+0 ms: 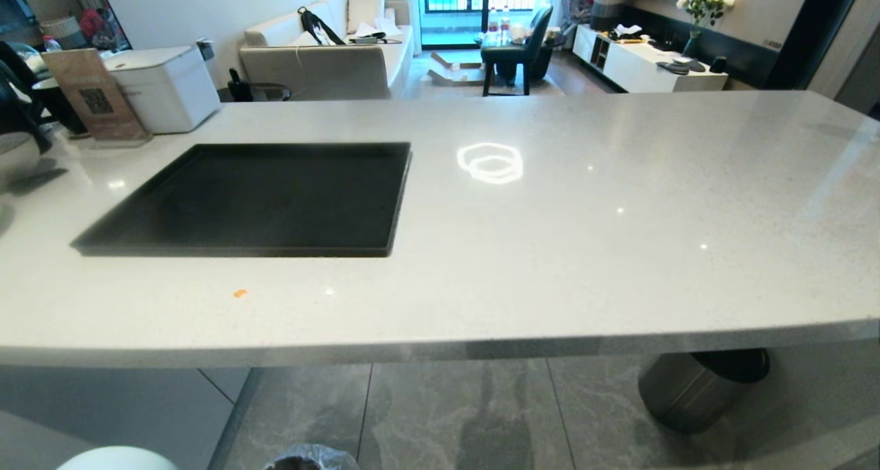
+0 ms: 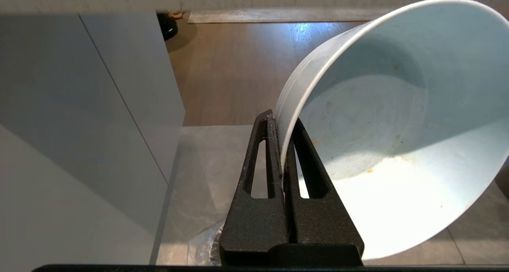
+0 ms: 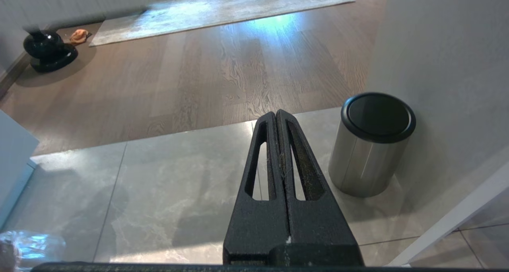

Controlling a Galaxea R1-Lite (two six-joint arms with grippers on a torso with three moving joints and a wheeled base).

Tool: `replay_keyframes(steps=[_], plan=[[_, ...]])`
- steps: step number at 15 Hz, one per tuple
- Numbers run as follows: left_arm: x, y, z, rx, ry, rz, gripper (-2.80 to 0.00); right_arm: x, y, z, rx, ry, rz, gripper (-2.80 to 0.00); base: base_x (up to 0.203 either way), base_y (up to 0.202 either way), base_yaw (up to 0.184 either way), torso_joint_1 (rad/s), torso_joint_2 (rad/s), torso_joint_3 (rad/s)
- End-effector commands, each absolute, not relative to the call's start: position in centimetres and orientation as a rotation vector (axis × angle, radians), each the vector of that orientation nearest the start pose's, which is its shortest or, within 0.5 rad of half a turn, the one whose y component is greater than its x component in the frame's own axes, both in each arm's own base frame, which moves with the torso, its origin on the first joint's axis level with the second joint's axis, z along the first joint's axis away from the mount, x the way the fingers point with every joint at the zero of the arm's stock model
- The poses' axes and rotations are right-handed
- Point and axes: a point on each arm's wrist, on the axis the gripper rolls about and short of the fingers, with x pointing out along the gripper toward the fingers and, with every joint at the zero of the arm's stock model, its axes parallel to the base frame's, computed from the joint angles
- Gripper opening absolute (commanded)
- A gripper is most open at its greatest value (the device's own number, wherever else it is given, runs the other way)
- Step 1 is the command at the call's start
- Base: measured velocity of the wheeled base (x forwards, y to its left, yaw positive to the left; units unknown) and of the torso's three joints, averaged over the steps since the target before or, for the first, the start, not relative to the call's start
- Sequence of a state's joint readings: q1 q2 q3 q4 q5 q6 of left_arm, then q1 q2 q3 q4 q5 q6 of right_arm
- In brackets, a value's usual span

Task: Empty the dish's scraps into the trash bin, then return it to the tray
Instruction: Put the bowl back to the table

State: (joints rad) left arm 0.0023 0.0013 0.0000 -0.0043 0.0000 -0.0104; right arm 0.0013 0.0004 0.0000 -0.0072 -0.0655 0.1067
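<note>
One bowl: the pale blue dish (image 2: 397, 144), tilted, only specks inside.
Left gripper (image 2: 283, 125): pinching its rim.
Right gripper (image 3: 276, 119): pressed together, empty.
Tray (image 1: 254, 198): bare on the counter (image 1: 584, 250).

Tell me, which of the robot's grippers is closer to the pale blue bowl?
Left. The left gripper pinches the dish by its rim, one finger inside and one outside. The right gripper is shut on nothing, over floor tiles near a dark steel bin.

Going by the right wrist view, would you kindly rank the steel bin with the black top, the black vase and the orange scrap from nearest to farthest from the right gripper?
1. Steel bin, on the tiles beside the right gripper.
2. Black vase, far across the wooden floor by the wall.
3. Orange scrap, just beyond the vase.
</note>
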Motion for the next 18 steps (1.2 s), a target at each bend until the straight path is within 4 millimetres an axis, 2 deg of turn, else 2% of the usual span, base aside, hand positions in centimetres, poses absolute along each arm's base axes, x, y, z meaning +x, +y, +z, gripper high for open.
replay_keyframes(steps=[1, 9, 18], plan=[[-2.27, -0.01, 7.60, -0.011, -0.003, 0.003, -2.80, -2.28, -0.15, 7.63, 0.108, -0.011, -0.064, -2.80, 0.000, 0.000, 0.000, 0.090, -0.46, -0.375], [-2.27, -0.01, 7.60, -0.011, -0.003, 0.003, -2.80, -2.28, -0.15, 7.63, 0.106, -0.011, -0.064, -2.80, 0.000, 0.000, 0.000, 0.134, -0.50, -0.368], [-2.27, -0.01, 7.60, -0.011, -0.003, 0.003, -2.80, -2.28, -0.15, 7.63, 0.106, -0.011, -0.064, -2.80, 0.000, 0.000, 0.000, 0.207, -0.58, -0.374]])
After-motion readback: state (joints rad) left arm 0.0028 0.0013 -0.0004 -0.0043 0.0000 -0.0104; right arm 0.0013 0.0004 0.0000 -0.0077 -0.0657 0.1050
